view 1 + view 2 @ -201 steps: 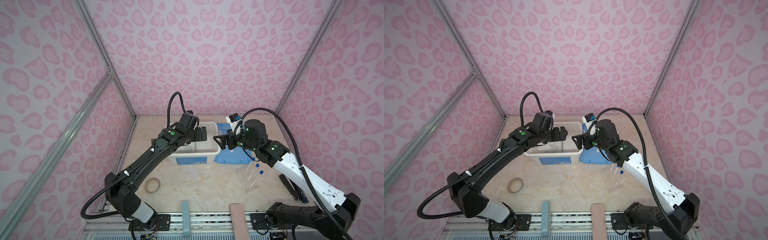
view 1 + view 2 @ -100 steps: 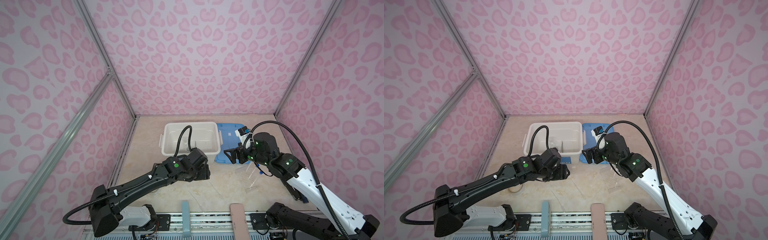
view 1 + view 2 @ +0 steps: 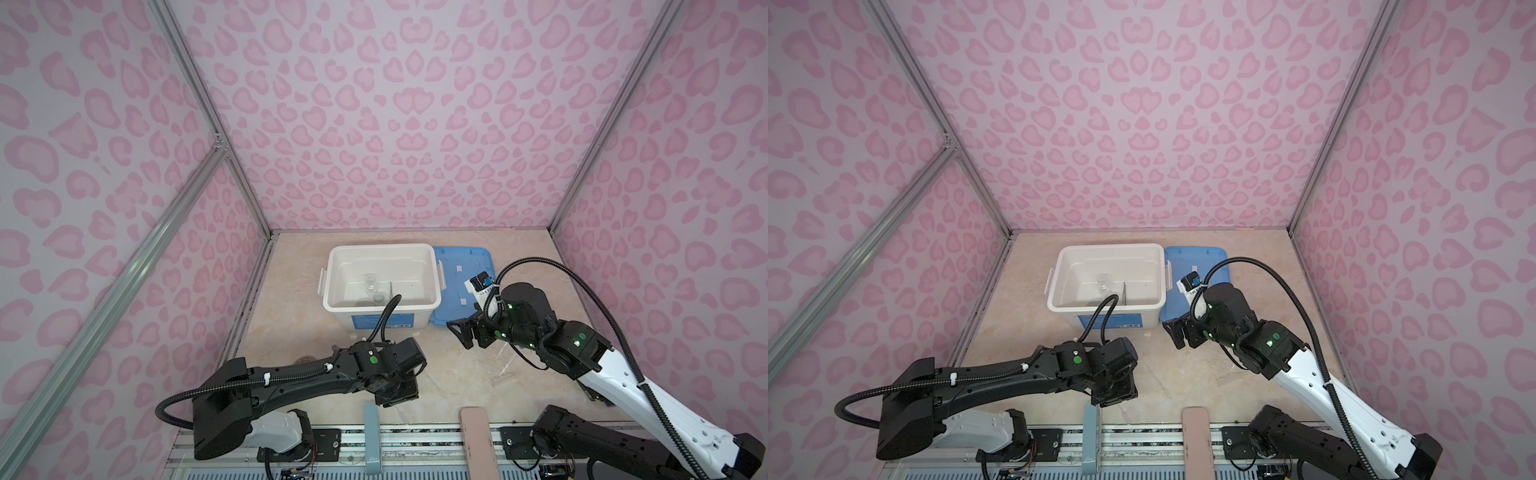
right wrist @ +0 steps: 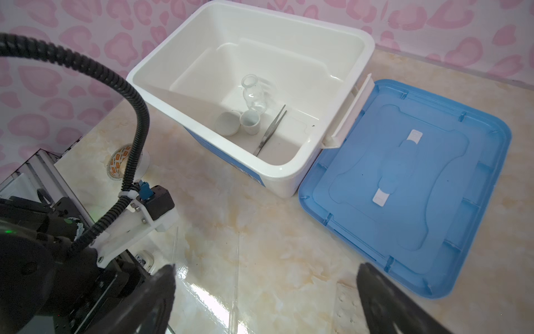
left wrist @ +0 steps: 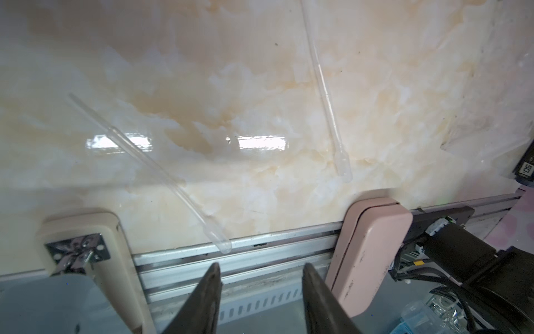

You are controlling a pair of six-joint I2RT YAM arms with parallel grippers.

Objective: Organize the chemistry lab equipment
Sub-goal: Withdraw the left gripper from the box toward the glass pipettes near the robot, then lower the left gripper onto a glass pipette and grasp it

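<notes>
Marbled desk (image 5: pixel 260 86) below, the left pincer (image 5: pixel 261 267), part-open and empty, seems lined up for a thin clear rod (image 5: pixel 144 160), needing a straddling descent; right pincer (image 4: pixel 267 266) gapes empty.

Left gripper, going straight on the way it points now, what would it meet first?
Probably the metal rail at the front, right ahead of the left gripper. A thin clear rod ends just beside that line; depth is unclear.
</notes>
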